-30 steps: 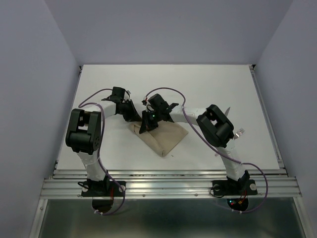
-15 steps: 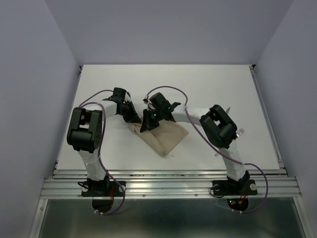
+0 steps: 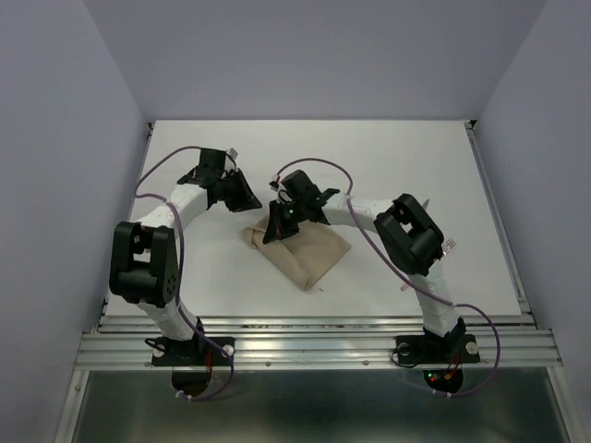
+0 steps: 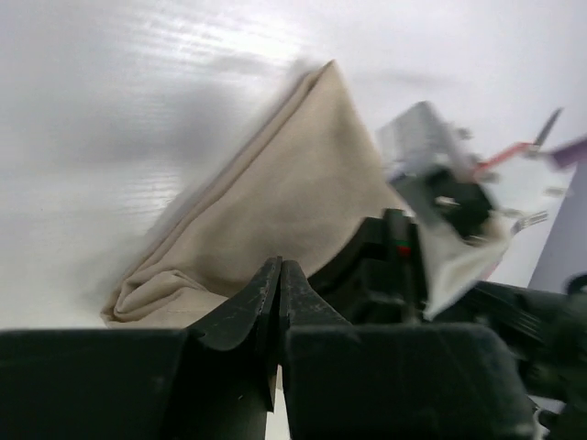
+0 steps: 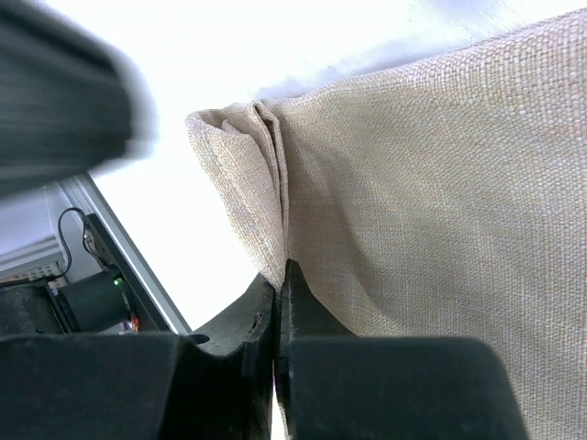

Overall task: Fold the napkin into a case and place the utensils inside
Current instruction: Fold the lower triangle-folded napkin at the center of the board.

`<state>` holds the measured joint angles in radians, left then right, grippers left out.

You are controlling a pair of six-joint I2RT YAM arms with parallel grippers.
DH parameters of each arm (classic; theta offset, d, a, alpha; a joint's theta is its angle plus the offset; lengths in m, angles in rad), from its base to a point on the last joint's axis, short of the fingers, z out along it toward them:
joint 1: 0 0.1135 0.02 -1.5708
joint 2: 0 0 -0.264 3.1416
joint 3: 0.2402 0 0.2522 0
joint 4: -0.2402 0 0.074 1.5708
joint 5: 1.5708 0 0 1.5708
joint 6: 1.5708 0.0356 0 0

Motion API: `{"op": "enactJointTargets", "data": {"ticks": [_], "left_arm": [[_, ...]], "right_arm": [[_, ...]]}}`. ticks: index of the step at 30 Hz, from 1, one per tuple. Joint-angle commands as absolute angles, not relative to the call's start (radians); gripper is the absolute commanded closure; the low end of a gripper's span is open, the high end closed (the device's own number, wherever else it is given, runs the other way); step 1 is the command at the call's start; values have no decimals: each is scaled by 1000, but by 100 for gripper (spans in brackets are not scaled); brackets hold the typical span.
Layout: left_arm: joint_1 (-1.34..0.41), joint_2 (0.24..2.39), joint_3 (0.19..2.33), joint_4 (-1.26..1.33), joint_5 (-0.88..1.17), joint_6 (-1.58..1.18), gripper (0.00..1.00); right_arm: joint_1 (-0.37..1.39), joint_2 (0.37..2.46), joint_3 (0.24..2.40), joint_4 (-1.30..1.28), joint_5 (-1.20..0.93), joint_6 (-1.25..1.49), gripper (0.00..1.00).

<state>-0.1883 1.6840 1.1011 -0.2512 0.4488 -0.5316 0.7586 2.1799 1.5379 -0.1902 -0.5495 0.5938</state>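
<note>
The beige napkin [image 3: 309, 256] lies folded into a rough wedge at the table's middle. My right gripper [image 3: 274, 231] is at its upper-left corner, and in the right wrist view it [image 5: 284, 268] is shut on the layered fold edge of the napkin [image 5: 431, 183]. My left gripper [image 3: 249, 199] hovers up and left of the cloth, apart from it. In the left wrist view its jaws [image 4: 280, 266] are shut on nothing, with the napkin [image 4: 284, 192] beyond them. The utensils lie at the right, mostly hidden behind my right arm: fork tines [image 3: 450, 245] and a metal tip [image 3: 426, 202] show.
The white table [image 3: 369, 157] ends at a metal rail [image 3: 314, 325] along the near edge. Grey walls close in the left, right and back. My right arm's elbow [image 3: 406, 231] stands over the spot where the utensils lie.
My left arm has pulled away from the napkin's left corner, upward. The right gripper keeps its hold on the cloth in about the same place.
</note>
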Motion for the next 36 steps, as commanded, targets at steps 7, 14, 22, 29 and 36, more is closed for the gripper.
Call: {"op": "enactJointTargets", "data": {"ticks": [7,14,22,29,36], "left_arm": [[-161,1531,1148,-294,439,-508,84],[-158,1503,1031,-261,426,-531,79],[-160,1485,965,-256,408,-531,78],[-160,1460,939,-261,399,-522,78],[-164,1460,933,-267,399,-518,78]], "right_arm": [[739,2140,1539,-144,-581,583,99],[730,2149,1534,-146,-584,575,98],[720,2160,1548,-147,-627,554,99],[687,2178,1562,-152,-730,523,99],[667,2169,1562,-175,-742,499,99]]}}
